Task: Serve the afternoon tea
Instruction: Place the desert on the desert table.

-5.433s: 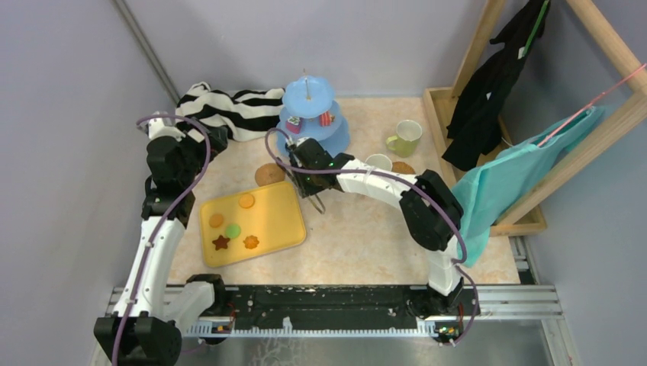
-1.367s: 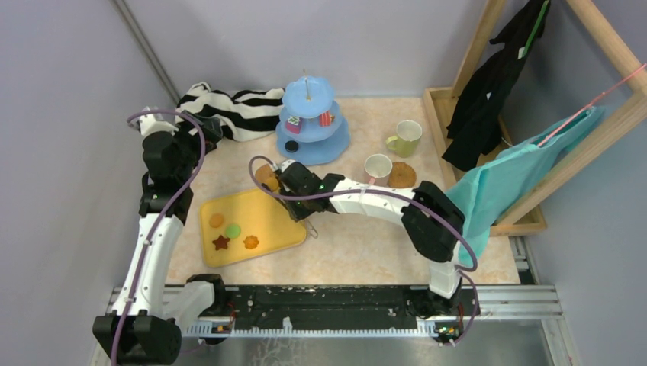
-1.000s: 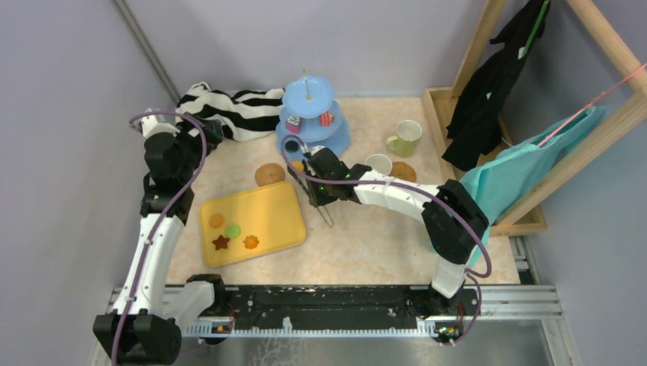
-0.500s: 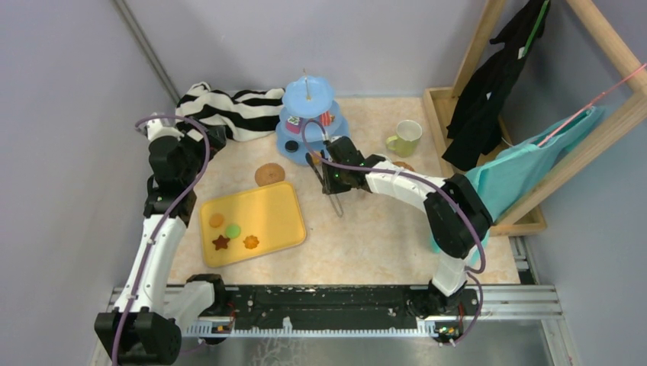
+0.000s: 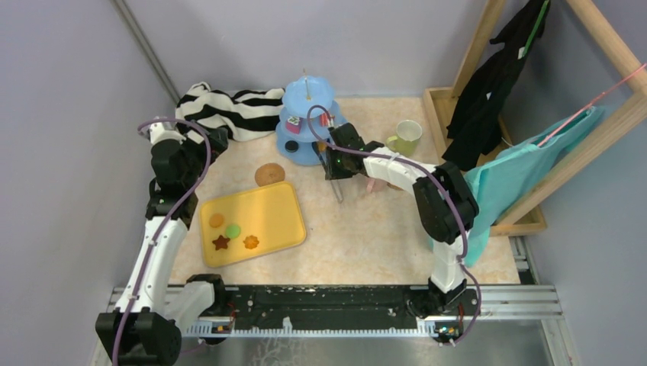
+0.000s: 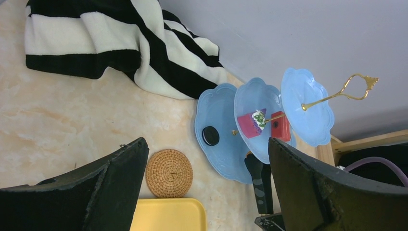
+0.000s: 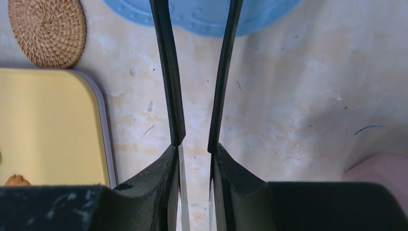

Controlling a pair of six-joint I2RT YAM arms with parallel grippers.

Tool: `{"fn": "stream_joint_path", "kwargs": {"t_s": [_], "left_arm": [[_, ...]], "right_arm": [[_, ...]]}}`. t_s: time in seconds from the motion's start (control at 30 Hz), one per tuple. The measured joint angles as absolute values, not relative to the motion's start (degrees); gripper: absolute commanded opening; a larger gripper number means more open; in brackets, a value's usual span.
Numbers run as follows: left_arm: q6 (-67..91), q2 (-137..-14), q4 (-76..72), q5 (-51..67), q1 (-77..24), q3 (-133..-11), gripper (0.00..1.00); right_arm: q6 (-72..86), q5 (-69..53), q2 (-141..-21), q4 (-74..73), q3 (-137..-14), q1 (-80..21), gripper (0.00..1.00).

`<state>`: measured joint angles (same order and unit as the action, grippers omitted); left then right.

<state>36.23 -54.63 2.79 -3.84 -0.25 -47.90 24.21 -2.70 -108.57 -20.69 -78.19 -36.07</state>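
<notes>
Right gripper [image 7: 194,147] pinches the tongs [image 7: 166,72] (tips at an orange cookie) at the bottom tier of the stand [image 5: 320,103]: best to lower gently and release clear of the rim. Left gripper [image 6: 207,142] gapes, idle. Visible: one stand, one tray [image 5: 271,210], two cups [image 5: 407,136], two coasters [image 5: 267,174], two slices [image 6: 250,124] mid-tier, four cookies [image 5: 221,242] on the tray.
</notes>
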Motion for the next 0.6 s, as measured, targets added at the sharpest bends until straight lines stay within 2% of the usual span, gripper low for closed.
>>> {"fn": "stream_joint_path", "kwargs": {"t_s": [0.6], "left_arm": [[36.62,-51.24,1.80,-3.31,-0.40,-46.00,0.98]], "right_arm": [[25.39,0.01,-116.36,-24.95,-86.78,-33.28,0.15]]}}
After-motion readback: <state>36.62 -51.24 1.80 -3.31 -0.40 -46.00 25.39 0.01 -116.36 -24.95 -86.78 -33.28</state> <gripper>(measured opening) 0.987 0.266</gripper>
